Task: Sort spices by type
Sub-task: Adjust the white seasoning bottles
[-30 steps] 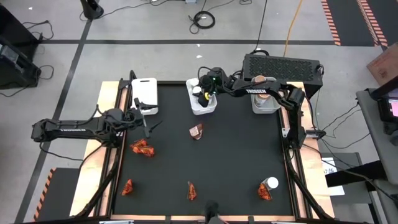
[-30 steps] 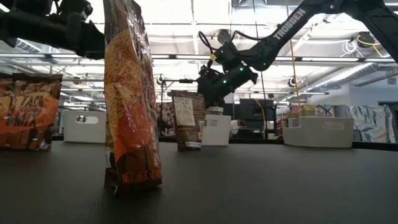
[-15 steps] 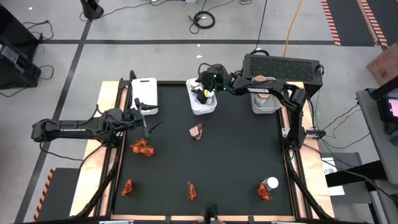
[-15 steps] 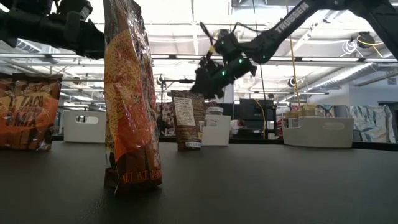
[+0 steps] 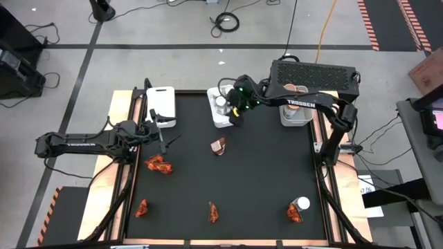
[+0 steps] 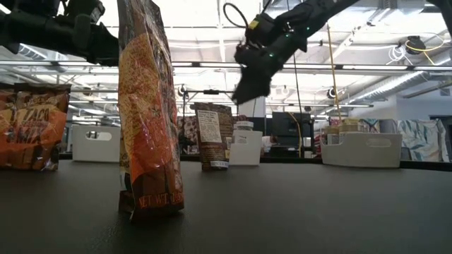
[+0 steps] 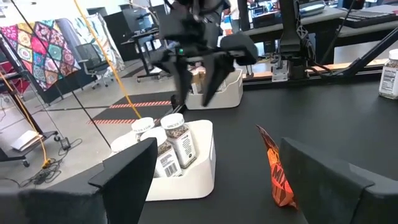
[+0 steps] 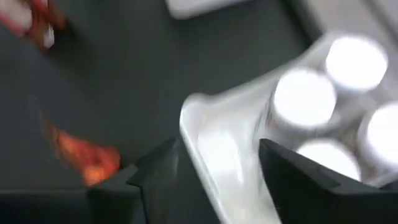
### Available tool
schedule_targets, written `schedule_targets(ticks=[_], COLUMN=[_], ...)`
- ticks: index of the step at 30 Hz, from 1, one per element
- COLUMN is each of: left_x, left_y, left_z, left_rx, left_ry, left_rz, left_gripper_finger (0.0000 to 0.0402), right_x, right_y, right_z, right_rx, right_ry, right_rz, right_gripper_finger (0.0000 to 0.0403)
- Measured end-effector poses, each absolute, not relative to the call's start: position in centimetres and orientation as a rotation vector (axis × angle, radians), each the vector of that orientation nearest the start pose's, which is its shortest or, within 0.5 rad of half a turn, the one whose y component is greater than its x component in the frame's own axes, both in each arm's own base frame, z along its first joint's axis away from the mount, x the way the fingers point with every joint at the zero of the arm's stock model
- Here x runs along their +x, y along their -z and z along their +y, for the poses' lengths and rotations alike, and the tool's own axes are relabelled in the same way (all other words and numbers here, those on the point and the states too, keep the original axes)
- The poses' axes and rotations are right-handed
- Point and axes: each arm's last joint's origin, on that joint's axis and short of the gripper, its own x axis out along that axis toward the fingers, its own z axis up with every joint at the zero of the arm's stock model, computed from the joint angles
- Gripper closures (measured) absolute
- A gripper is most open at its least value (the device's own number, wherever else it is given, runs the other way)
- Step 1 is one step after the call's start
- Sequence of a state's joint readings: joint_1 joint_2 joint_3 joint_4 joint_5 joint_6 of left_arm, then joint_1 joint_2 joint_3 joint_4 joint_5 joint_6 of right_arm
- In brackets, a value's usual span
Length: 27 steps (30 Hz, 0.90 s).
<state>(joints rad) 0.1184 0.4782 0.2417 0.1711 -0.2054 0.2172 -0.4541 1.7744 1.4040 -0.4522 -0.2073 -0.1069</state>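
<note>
Jaws of the right gripper (image 5: pixel 234 115) stand apart with nothing between them, raised just beside the middle white bin (image 5: pixel 224 119), where white-lidded jars (image 8: pixel 303 98) already sit. From them the nearest loose thing is a brown sachet (image 5: pixel 219 145), upright on the counter (image 5: pixel 263 180) a little nearer the front edge. It looks crinkly and thin. Left gripper (image 5: pixel 165 136), jaws spread wide and empty, waits near an orange sachet (image 5: pixel 158 164) standing upright.
</note>
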Motion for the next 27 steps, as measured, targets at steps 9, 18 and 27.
schedule_targets(ticks=[9,18,27], left_x=[13.2,13.2,13.3], left_y=[-22.0,-22.0,-21.9], left_z=[2.2,2.2,2.2], left_rx=[0.222,0.22,0.22], left_ry=[-0.315,-0.315,-0.314], left_rz=[0.098,0.099,0.109], left_gripper_finger=[0.0063,0.0063,0.0063], right_x=[35.0,35.4,36.7], right_y=[-23.0,-21.1,-18.5], right_z=[-16.7,-17.9,-19.0], right_rx=[0.152,0.138,0.047], right_ry=[0.291,0.344,0.41], right_rz=[0.989,1.027,1.026], right_gripper_finger=[0.0363,0.0397,0.0402])
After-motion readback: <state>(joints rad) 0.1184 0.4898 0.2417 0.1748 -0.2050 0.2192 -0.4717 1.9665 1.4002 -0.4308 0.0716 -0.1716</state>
